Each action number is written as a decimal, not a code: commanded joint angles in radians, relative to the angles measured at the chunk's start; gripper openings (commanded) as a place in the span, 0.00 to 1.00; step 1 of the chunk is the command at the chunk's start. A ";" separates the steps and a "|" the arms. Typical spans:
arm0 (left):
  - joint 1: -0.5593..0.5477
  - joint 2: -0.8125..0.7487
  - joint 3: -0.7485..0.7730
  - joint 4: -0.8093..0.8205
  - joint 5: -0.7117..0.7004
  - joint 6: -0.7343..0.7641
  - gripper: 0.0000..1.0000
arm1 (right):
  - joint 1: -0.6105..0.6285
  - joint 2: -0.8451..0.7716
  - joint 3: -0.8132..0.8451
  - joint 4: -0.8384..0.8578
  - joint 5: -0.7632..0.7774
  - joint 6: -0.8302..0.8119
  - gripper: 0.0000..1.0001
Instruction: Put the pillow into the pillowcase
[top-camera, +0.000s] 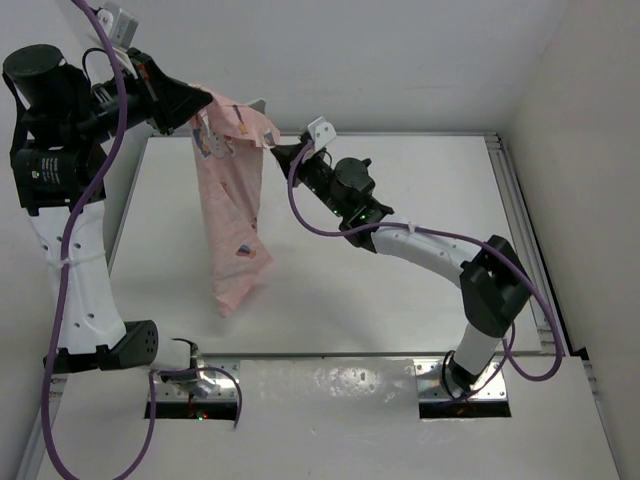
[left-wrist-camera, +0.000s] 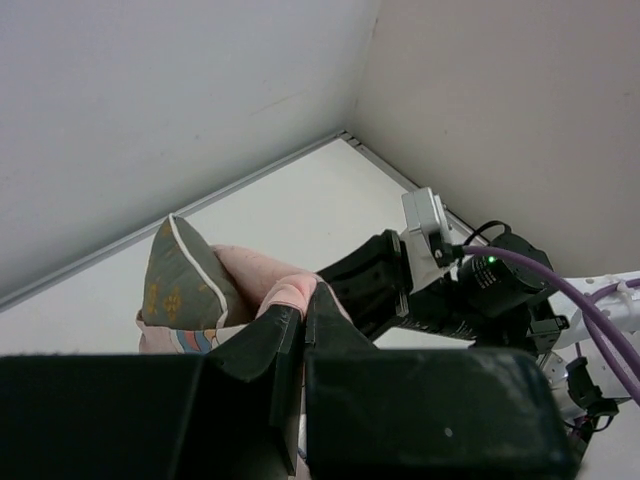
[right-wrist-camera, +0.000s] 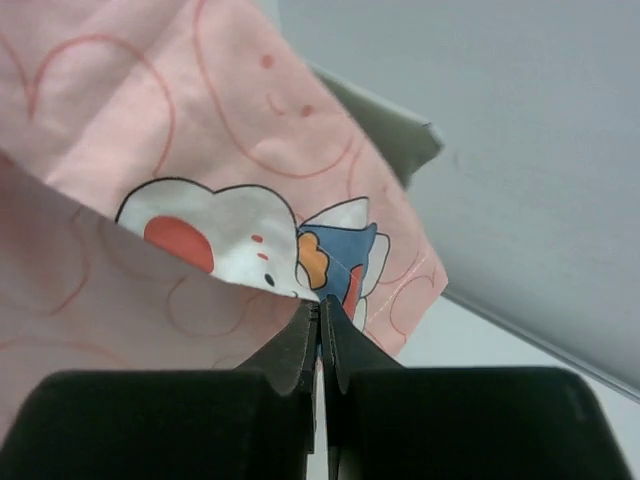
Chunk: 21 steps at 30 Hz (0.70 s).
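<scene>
Above the far left part of the surface (top-camera: 400, 290), the pillowcase (top-camera: 232, 210) hangs lengthwise in the air, held by its upper end. The left pincer (top-camera: 197, 106) is clamped tight on a fold of pink cloth at the top. The right pincer (top-camera: 281, 151) is closed on the printed hem just beside it. The right wrist view shows its jaws pressed together on the edge below the bunny print.

No pillow shows inside. An olive corner with white piping shows at the mouth, between the two grips. The sleeve hangs flat, with no bulge low down toward the closed end. Whether that end touches the surface cannot be told.

The step in hand looks like regrasping the cloth to spread it out. The next move probably calls for the right grip to open and take the mouth anew while the left holds firm, without letting the thin cloth slip.
</scene>
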<state>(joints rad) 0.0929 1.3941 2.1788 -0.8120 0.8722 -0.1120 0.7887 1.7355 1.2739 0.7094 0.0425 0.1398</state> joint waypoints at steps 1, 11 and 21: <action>0.011 -0.064 0.022 0.134 0.021 0.011 0.00 | -0.006 0.013 0.024 0.137 0.125 0.076 0.00; 0.013 -0.060 0.003 0.152 -0.013 0.063 0.00 | -0.088 0.010 0.231 0.046 0.315 -0.009 0.00; 0.010 0.005 -0.016 0.298 0.028 -0.050 0.00 | -0.118 -0.207 0.168 -0.037 0.175 -0.121 0.00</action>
<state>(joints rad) 0.0933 1.3960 2.1506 -0.7235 0.8780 -0.1051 0.6758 1.6302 1.4761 0.6518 0.2680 0.0547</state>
